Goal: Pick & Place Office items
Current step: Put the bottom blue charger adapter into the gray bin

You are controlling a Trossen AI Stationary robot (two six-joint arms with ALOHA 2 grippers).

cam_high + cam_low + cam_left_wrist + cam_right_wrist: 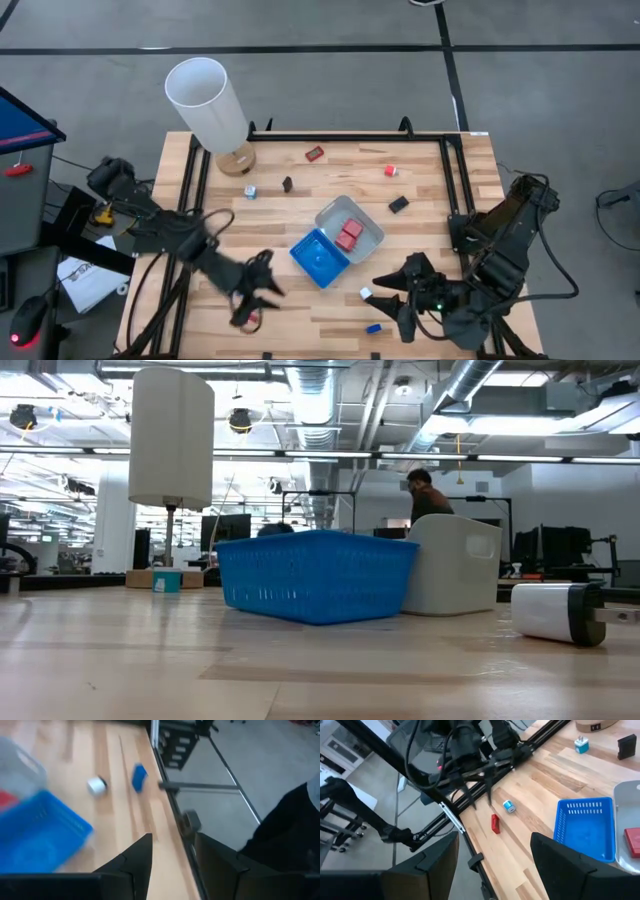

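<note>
Small office items lie scattered on the wooden table (330, 170): a red piece (314, 153), a red-white one (390, 171), two black ones (398, 204) (287, 184), a blue-white one (250, 191), a white one (366, 294) and a blue one (373, 327). Red pieces (348, 233) lie in the clear-grey tray (372, 222). My left gripper (255, 290) (172, 865) hovers open near the table's near-left part, over a red piece (495, 823) and a small white-blue piece (508, 806). My right gripper (395, 290) (495, 865) is open near the near-right edge, beside the white piece.
A blue tray (320, 257) (315, 575) stands against the clear-grey tray (450, 565) at mid-table. A tall white cylinder on a wooden base (210, 105) stands at the far-left corner. Black frame rails (350, 136) run along the table's edges. A person (425, 495) is in the room behind.
</note>
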